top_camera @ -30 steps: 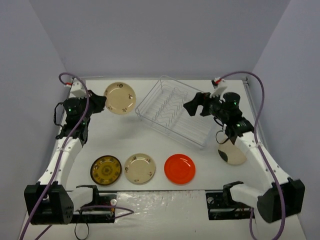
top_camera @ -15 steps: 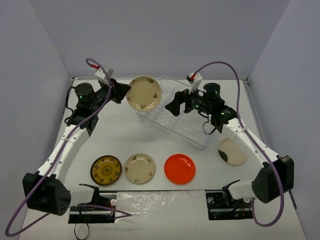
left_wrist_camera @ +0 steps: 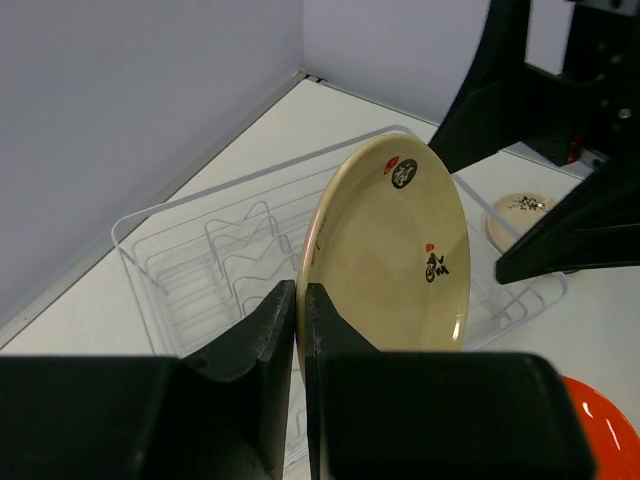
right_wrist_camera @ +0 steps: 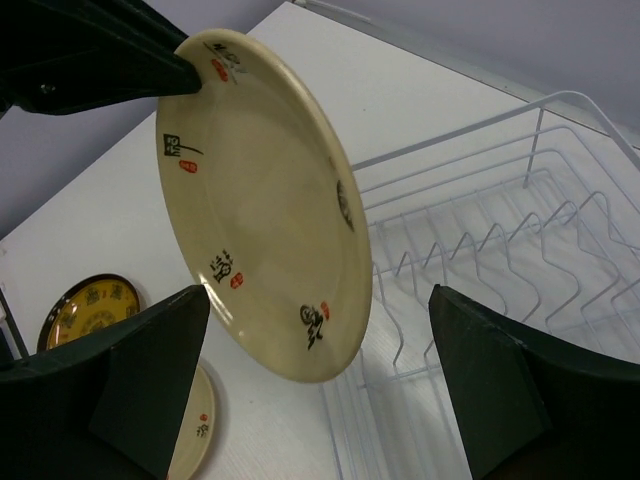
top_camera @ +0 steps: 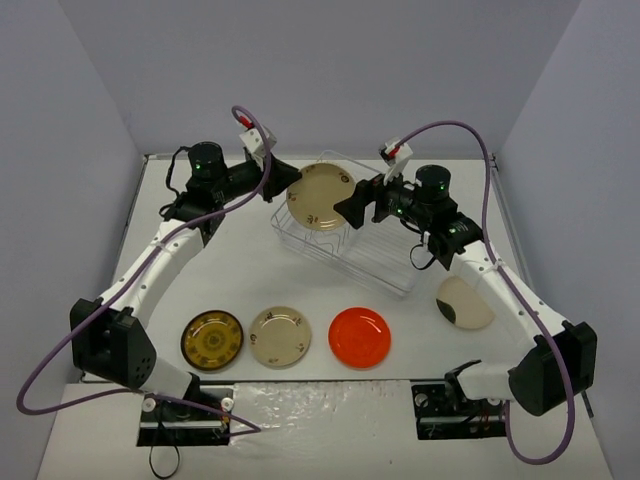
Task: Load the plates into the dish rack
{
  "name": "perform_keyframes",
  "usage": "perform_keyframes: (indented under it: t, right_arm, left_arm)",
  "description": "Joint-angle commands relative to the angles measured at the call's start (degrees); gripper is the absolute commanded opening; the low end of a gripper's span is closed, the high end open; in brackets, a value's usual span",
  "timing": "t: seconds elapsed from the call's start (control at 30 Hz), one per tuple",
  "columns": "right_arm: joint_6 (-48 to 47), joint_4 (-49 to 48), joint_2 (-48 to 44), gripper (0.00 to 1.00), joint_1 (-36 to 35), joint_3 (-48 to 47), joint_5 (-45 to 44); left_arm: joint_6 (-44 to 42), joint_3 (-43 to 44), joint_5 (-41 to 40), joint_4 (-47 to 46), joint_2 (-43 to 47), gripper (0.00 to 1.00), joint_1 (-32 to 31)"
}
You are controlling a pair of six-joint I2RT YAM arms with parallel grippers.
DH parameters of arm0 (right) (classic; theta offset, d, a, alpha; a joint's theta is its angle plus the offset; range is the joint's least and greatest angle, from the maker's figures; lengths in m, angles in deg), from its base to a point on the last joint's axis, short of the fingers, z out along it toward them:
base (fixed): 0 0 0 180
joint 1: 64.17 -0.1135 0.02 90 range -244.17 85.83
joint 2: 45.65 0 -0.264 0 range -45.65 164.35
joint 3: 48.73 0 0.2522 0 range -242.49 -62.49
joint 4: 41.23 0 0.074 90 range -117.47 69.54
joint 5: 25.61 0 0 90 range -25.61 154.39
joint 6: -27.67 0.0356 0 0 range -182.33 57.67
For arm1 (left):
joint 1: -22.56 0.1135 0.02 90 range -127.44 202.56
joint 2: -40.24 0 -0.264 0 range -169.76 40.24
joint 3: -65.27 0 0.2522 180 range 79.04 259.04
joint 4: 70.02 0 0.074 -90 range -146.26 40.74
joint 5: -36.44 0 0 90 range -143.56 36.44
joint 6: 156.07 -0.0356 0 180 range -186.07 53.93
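Wire dish rack [top_camera: 380, 262] sits between my two arms, with nothing in it yet. Above its left end I hold one cream plate [top_camera: 319, 196] on edge, my left gripper [top_camera: 283, 180] pinched shut on the rim. My right gripper [top_camera: 352, 207] stands open, straddling the plate's opposite edge without clamping it. I judge this to be a handover. The right should close squarely on the rim before the left lets go, keeping the plate upright for slotting in. Its small brush marks and red stamps are unreadable.
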Motion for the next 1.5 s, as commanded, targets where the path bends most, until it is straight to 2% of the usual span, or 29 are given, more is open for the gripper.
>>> perform_keyframes:
  t: [0.0,0.07,0.1,0.27,0.3,0.33,0.43,0.47,0.63,0.8,0.9,0.97,1.03,1.1,1.3,1.47]
  right_arm:
    - [0.4,-5.9,3.1,0.85,0.0,-4.7,3.1]
    - [0.1,-5.9,4.3,0.80,0.1,-5.5,3.8]
    - [0.1,-5.9,4.8,0.72,0.0,-5.6,4.1]
    - [-1.3,-5.2,5.2,0.27,0.1,-6.3,5.5]
    - [-1.3,-5.2,4.9,0.08,0.2,-6.2,4.7]
    - [-1.3,-5.2,4.7,0.02,0.4,-6.2,4.0]
    - [-2.1,-5.2,3.8,0.00,0.9,-6.2,0.7]
    - [-2.7,-5.2,3.4,0.00,1.4,-6.3,0.0]
    - [-5.9,-4.5,2.7,0.00,7.0,-7.6,-3.2]
    - [-14.5,-2.6,6.2,0.00,11.9,-12.7,-2.8]
    - [-26.6,2.5,10.9,0.00,12.0,-19.6,-0.7]
    - [-35.6,6.0,13.8,0.00,12.1,-21.1,3.4]
    - [-44.0,8.2,15.5,0.00,12.0,-21.7,4.7]
    - [-47.5,9.2,17.1,0.00,11.8,-23.3,3.9]
    - [-44.7,9.5,24.6,0.00,11.3,-31.0,-3.6]
    - [-41.2,6.6,29.9,0.00,9.9,-32.9,-9.6]
  left_arm:
    - [-1.0,1.6,4.9,-5.9,3.7,0.00,-1.2]
    - [-1.0,1.0,6.5,-6.8,4.4,0.00,-1.4]
    - [-0.7,0.1,7.4,-7.4,4.9,0.00,-1.4]
    - [0.1,-0.8,4.9,-6.9,6.2,0.00,-1.5]
    - [0.2,-0.9,3.9,-6.7,6.2,0.02,-1.5]
    - [0.2,-0.9,3.2,-6.3,6.2,0.20,-1.6]
    - [1.3,-0.6,-2.8,-4.9,6.6,0.83,-1.5]
    - [1.7,-0.3,-5.8,-4.3,6.8,0.97,-1.5]
    - [4.7,1.6,-23.3,2.8,8.1,0.97,-1.3]
    - [8.2,1.1,-39.6,12.4,11.0,0.97,-0.3]
    - [11.3,-4.1,-49.7,13.2,14.5,0.97,0.0]
    - [12.8,-9.2,-55.4,12.7,17.6,0.97,0.0]
    - [14.8,-13.1,-58.7,13.0,20.2,0.97,0.0]
    - [16.5,-15.2,-60.0,13.6,21.8,0.97,0.0]
    - [21.5,-20.6,-67.3,16.9,24.3,0.97,0.0]
    - [23.1,-21.3,-72.9,20.0,24.4,0.97,0.0]
